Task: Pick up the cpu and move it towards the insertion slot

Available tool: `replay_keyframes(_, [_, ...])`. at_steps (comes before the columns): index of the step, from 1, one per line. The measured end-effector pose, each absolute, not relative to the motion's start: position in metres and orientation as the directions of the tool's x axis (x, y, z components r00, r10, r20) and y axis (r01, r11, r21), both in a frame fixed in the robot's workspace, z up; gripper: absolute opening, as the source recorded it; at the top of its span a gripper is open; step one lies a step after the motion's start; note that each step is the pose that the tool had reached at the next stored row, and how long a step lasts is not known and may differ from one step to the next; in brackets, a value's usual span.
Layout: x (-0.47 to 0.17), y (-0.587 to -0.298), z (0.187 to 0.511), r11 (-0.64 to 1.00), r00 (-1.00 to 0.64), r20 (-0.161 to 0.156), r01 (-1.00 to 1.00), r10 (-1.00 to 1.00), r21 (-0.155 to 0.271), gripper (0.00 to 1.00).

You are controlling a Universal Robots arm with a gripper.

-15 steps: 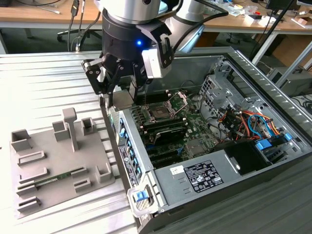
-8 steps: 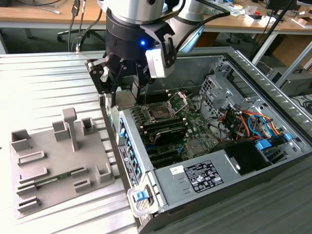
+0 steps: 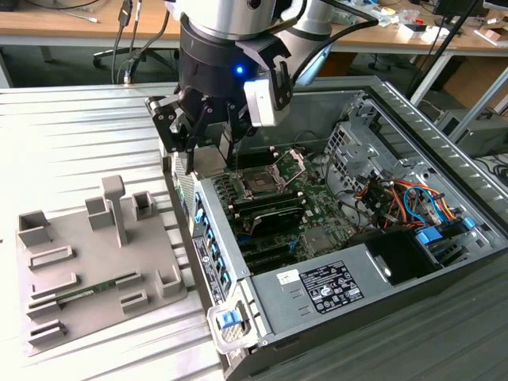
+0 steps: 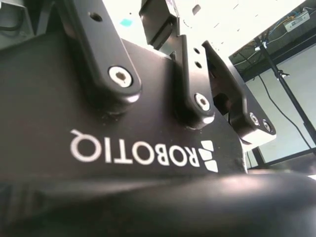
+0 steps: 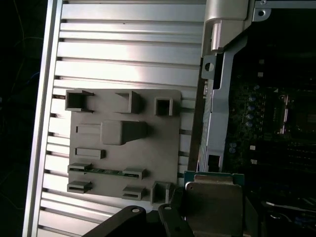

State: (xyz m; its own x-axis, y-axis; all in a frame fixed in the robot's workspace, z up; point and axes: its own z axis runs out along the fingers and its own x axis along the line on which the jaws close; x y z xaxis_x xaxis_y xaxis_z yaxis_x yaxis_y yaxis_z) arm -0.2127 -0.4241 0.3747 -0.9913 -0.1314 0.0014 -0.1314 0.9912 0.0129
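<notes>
Nearest in the exterior view, a grey plastic tray (image 3: 95, 270) with raised blocks lies on the ribbed metal surface (image 3: 71, 151), at the exterior view's left; a thin green strip sits in one of its slots. Just beside it, at the exterior view's right, an open computer case (image 3: 333, 262) lies on its side, with a green board, long black memory slots (image 3: 266, 208), coloured cables (image 3: 413, 198) and a labelled metal box (image 3: 325, 287) inside.

Farther back, the end effector (image 3: 198, 147) hangs over the near-left edge of the case, its dark fingers closed on the cpu (image 3: 208, 161), a small flat pale square held off the surface. In the first wrist view the cpu (image 5: 213, 202) shows as a silver plate with a green edge, clamped between the dark fingers (image 5: 170, 217), above the case wall and next to the tray (image 5: 123, 143).

The insertion slot (image 3: 263, 180), a square socket with a dark centre and a raised metal bracket, lies on the board to the right of the cpu, near but apart from it.

Beyond the arm, a wooden desk (image 3: 71, 32) crosses the far side.
</notes>
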Motion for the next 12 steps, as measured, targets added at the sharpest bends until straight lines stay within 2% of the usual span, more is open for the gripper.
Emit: replay_keyframes(12, [-0.2055,-0.4241,0.3745,0.991,-0.991,0.001,-0.131,-0.131,0.013,0.55])
